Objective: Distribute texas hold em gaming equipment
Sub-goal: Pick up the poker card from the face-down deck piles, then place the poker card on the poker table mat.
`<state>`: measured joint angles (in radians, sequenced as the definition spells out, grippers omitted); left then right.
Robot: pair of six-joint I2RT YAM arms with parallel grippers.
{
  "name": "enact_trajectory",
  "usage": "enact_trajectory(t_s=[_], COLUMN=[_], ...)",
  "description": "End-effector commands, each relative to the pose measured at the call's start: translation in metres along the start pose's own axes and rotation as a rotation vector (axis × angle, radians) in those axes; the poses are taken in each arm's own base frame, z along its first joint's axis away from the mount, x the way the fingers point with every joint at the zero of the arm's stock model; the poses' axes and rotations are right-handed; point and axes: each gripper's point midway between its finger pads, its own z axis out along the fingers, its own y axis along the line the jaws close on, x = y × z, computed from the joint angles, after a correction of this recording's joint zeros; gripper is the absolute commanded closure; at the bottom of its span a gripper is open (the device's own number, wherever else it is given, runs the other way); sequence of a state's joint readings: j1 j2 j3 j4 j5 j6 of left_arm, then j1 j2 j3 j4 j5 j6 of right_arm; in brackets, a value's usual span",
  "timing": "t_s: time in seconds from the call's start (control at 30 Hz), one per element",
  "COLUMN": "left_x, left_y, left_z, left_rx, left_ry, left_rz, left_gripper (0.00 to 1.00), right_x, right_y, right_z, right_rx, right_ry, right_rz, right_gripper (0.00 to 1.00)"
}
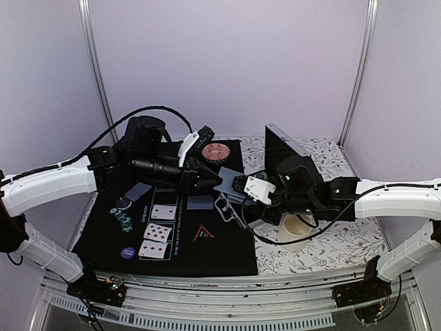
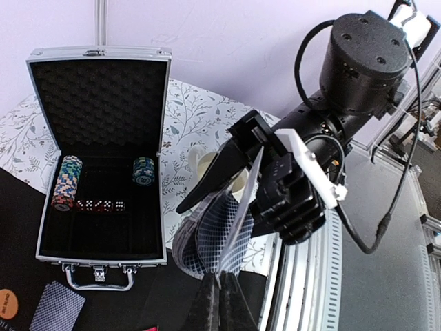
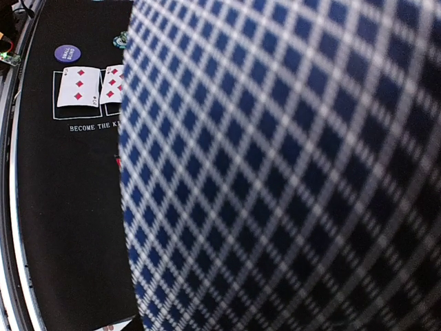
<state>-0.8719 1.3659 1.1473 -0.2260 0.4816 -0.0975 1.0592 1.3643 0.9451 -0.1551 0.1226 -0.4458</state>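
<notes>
Two arms meet over the black mat in the top view. The left gripper and right gripper sit tip to tip around a deck of cards, at about 2 o'clock from mat centre. Three face-up cards run from mat centre toward 7 o'clock. Two face-down cards lie at 10 and 3 o'clock of them. A chip stack is at 9 o'clock, a purple disc at 7 and a red triangle marker at 5. A red patterned bowl sits at 1 o'clock, and a white cup is off the mat at 4. In the left wrist view, the left fingers at 6 o'clock are nearly together, pinching the bottom edge of a single card seen edge-on. The right gripper's jaws clamp the deck at frame centre, its cards lifted above the table. An open case at 9 o'clock holds chip stacks and dice. An orange disc is at 8 o'clock. In the right wrist view, a blurred blue-check card back fills most of the frame, so I cannot tell how the fingers stand here. The face-up cards and purple disc show at 10 o'clock.
</notes>
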Motion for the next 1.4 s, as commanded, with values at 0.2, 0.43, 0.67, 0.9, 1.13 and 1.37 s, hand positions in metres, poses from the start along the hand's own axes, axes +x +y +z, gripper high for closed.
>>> enact_trajectory(t_s=[0.2, 0.43, 0.67, 0.9, 1.13, 1.37], left_x=[-0.004, 0.012, 0.087, 0.147, 0.184, 0.211], left_y=[0.023, 0.116, 0.208, 0.265, 0.282, 0.305], left_z=[-0.038, -0.113, -0.136, -0.136, -0.112, -0.101], left_rx=[-0.076, -0.359, -0.509, -0.534, -0.468, -0.496], left_ry=[-0.014, -0.028, 0.076, 0.170, 0.226, 0.293], left_rz=[-0.073, -0.279, -0.523, -0.684, -0.797, -0.846], left_gripper=[1.00, 1.00, 1.00, 1.00, 1.00, 1.00], right_x=[-0.011, -0.011, -0.011, -0.010, -0.011, -0.012], right_y=[-0.007, -0.006, -0.006, -0.007, -0.006, -0.005], right_z=[-0.007, -0.006, -0.007, -0.011, -0.009, -0.009], right_rx=[0.030, 0.024, 0.021, 0.027, 0.024, 0.021], right_ry=[-0.046, -0.047, -0.046, -0.043, -0.051, -0.052], right_rz=[0.000, -0.003, -0.002, 0.000, -0.001, -0.003], right_gripper=[0.59, 0.59, 0.59, 0.59, 0.59, 0.59])
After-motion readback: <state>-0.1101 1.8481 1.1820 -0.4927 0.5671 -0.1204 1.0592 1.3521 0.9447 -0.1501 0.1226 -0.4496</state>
